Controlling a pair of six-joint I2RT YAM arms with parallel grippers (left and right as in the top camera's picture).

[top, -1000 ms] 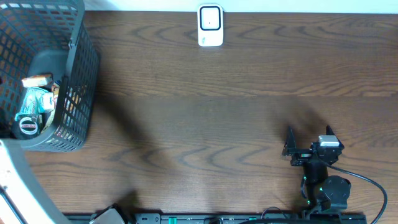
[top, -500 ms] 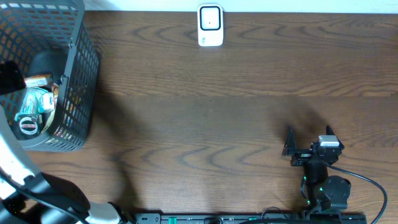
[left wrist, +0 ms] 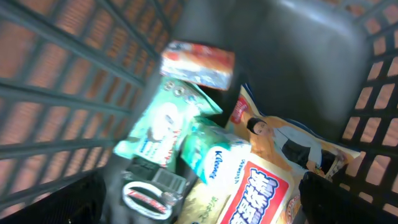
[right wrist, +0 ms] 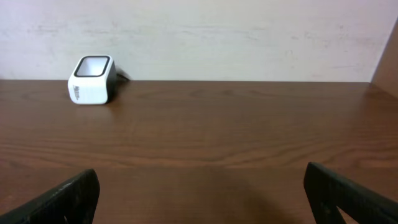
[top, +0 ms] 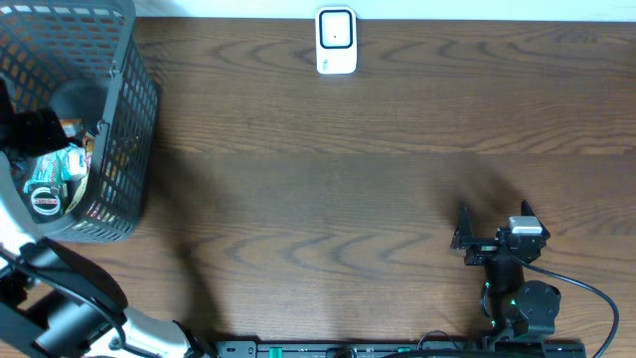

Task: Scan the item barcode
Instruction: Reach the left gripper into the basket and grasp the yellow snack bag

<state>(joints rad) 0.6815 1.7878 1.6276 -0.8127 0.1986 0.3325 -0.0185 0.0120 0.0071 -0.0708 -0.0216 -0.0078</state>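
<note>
Inside the basket point(top: 124, 119) on the left side, the tissue pack point(left wrist: 212, 154) lies straight below the open, empty left gripper point(left wrist: 202, 202), while the right gripper point(top: 494, 221), also open, stands well apart.

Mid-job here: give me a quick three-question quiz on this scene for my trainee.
1. True or false: the scanner sits inside the basket.
2. Which arm hangs over the basket, the left arm or the right arm?
3. The right arm's jaws are: A) shut on a packet, B) open and empty, C) out of view.
Key: 1 false; 2 left arm; 3 B.
</note>
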